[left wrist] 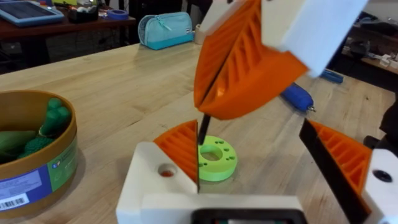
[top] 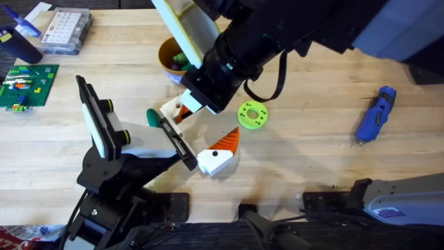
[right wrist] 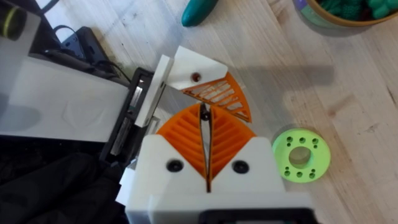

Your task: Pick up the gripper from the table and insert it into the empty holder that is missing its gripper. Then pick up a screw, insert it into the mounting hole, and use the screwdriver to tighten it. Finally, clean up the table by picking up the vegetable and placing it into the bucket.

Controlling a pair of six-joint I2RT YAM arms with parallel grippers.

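- The screw is hanging tip-down from your right gripper. The orange pads are pressed together on just its top end, so that's a thin grip.
- The mounting hole is sitting in the white finger just below. The tip looks off to one side of it, nearer the pad edge. If you're dropping now, I reckon it's skidding off and rolling across the table.
- Your left gripper is spread wide and holding nothing. Pushing down hard could be nudging that finger off line.
- The lime-green disc is lying a little way off, not placed to catch a dropped screw.
- The screwdriver is waiting well apart, out on the right side.
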